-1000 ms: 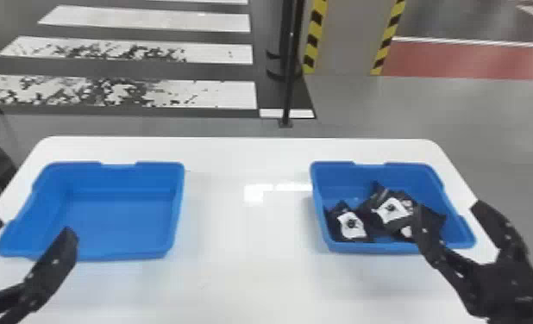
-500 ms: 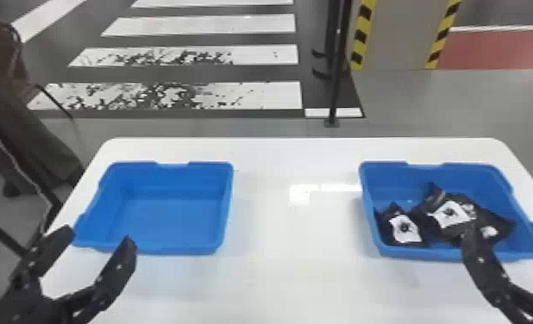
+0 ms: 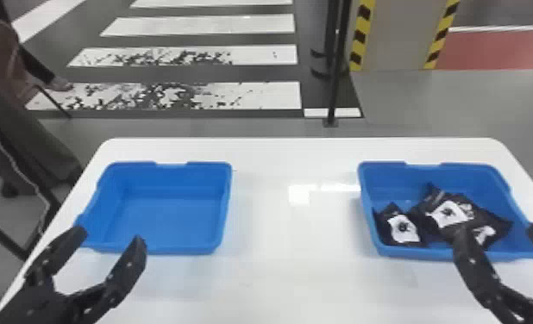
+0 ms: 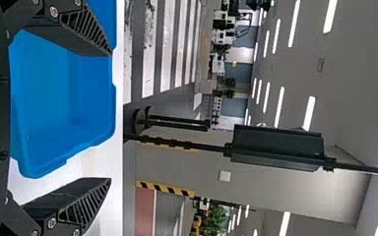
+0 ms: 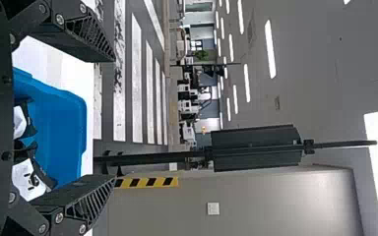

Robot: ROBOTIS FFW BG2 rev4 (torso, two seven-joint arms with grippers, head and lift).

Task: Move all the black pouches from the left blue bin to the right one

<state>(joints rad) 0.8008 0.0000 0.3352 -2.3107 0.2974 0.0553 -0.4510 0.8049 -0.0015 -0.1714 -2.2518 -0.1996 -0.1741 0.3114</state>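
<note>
At the far left of the head view, the left gripper (image 3: 109,237) has its two black fingers spread wide, the tips near the front edge of the left blue bin (image 3: 170,215). This bin sits on the left part of one white table (image 3: 270,275), its smooth blue floor and walls showing. Across a stretch of white tabletop sits the right blue bin (image 3: 382,176), of the same colour and also low-walled, making two bins in all. The black pouches (image 3: 449,213) lie inside it, toward the near side. They are dark, crumpled and soft-looking, each label a white patch with a small black figure or mark on it. Three white labels can be made out: one on a pouch standing a little apart at the left, leaning on the near wall, and two in the overlapping heap beside it. At least three pouches are there, but the overlap hides the exact count. Farthest right, the right gripper (image 3: 500,232) has its two fingers well parted too, one of them in front of the heap in the head view. That makes two grippers, both spread with nothing pinched between the fingers.
</note>
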